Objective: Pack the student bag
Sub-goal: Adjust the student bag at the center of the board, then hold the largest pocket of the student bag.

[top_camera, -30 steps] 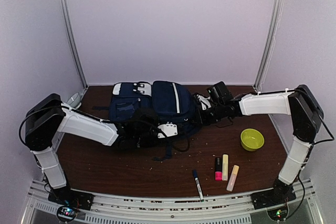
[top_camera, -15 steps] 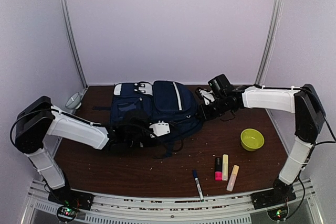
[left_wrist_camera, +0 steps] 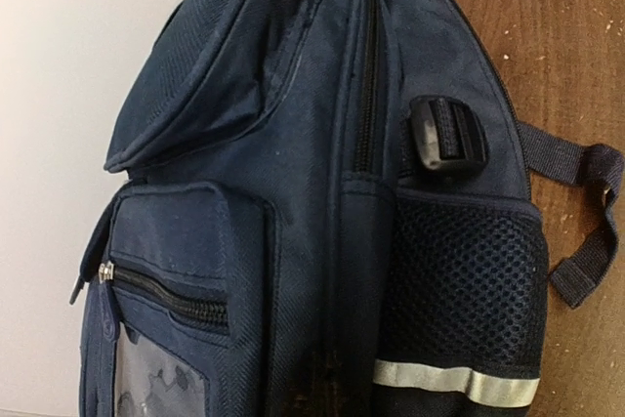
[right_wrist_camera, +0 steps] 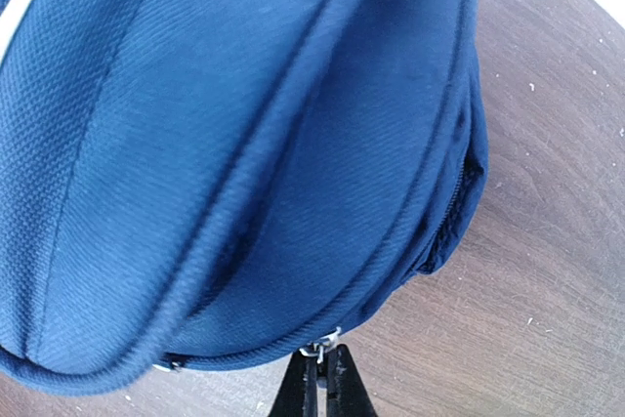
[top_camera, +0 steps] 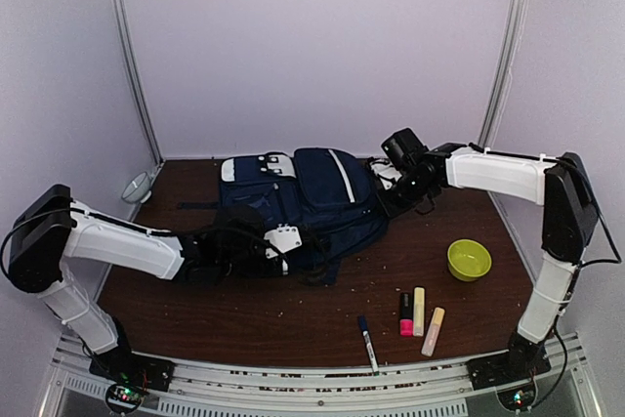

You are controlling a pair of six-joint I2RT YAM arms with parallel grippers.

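Note:
The student bag, navy with white stripes, lies on its side in the middle of the brown table. My right gripper is at its right end. In the right wrist view the black fingertips are shut on the small metal zipper pull at the bag's rounded edge. My left gripper presses against the bag's near edge among the dark straps. Its fingers show faintly at the bottom of the left wrist view, which the bag's side fills with a zipped pocket and a mesh pocket.
A green bowl sits at the right. Near the front edge lie a dark pen, a pink highlighter, a yellow one and a peach one. A small cup stands at the back left.
The bag has slid right and towards the back wall. My right gripper went back with the zipper end. My left arm drew leftwards along the bag's near edge.

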